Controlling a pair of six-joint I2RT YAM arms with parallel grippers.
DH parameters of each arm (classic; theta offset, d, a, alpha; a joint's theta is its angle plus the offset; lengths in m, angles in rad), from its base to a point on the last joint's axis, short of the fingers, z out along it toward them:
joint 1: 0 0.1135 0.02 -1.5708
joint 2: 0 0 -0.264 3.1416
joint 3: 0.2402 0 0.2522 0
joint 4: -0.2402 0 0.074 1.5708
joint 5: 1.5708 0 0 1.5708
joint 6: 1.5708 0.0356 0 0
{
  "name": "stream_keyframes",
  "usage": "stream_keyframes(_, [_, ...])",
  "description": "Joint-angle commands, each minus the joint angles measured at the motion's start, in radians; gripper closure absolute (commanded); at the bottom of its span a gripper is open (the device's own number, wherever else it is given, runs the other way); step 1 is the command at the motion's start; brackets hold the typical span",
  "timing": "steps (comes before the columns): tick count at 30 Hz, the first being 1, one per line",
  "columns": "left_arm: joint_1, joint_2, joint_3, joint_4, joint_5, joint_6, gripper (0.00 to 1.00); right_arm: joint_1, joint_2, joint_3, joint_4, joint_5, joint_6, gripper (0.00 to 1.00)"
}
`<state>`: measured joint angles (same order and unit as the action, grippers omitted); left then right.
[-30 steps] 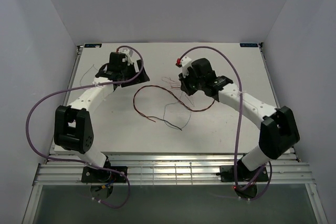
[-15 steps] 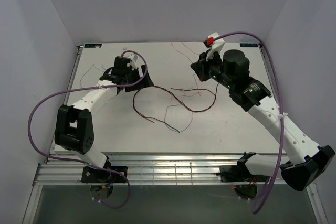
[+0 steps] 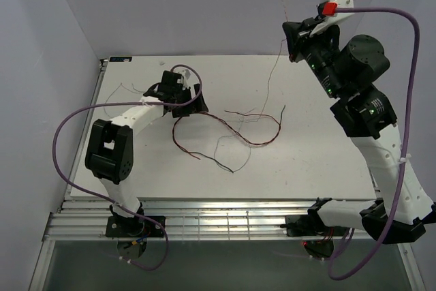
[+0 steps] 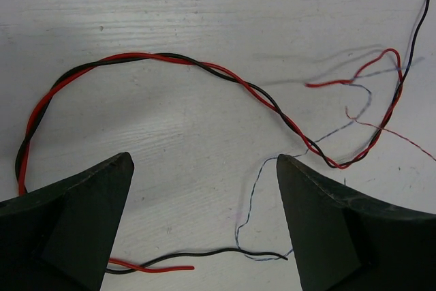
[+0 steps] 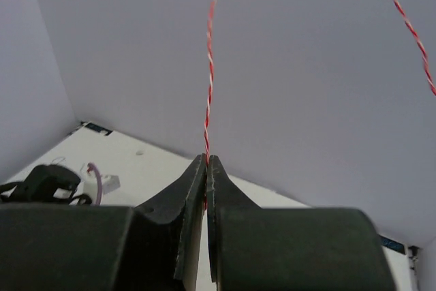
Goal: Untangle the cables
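A red and black twisted cable pair (image 3: 225, 127) lies in loops on the white table (image 3: 306, 161); it also shows in the left wrist view (image 4: 204, 69). A fine grey-blue strand (image 4: 255, 195) runs near the black loose end. My left gripper (image 3: 194, 103) is open and empty, low over the left loop, with the table showing between its fingers (image 4: 204, 160). My right gripper (image 3: 291, 40) is raised high above the far right of the table. It is shut (image 5: 207, 161) on a pale red twisted strand (image 5: 208, 86), which hangs down to the tangle (image 3: 272, 76).
A thin grey strand (image 3: 126, 90) lies at the table's far left. Thick purple hoses (image 3: 409, 100) loop round both arms. Grey walls enclose the table at the back and both sides. A slatted metal rail (image 3: 225, 219) runs along the near edge.
My right arm has risen up and to the right, lifting the pale red strand off the table. My left gripper has shifted slightly right, toward the red and black loop.
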<state>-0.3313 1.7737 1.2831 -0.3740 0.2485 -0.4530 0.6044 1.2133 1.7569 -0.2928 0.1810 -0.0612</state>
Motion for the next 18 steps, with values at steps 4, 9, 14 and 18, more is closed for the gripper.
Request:
stream_keyframes(4, [-0.040, 0.012, 0.068, 0.006, 0.003, 0.008, 0.02, -0.038, 0.098, 0.186, 0.040, 0.198, -0.251, 0.92])
stream_keyframes(9, [-0.051, 0.059, 0.123, 0.000, 0.011, 0.008, 0.02, -0.098, 0.190, 0.352, 0.043, 0.196, -0.319, 0.92])
stream_keyframes(14, [-0.074, 0.119, 0.176, -0.002, 0.044, 0.007, 0.02, -0.117, 0.203, 0.408, 0.119, 0.173, -0.379, 0.92])
stream_keyframes(18, [-0.118, 0.171, 0.231, 0.017, 0.138, 0.019, 0.02, -0.118, 0.183, 0.414, 0.147, 0.111, -0.365, 0.92])
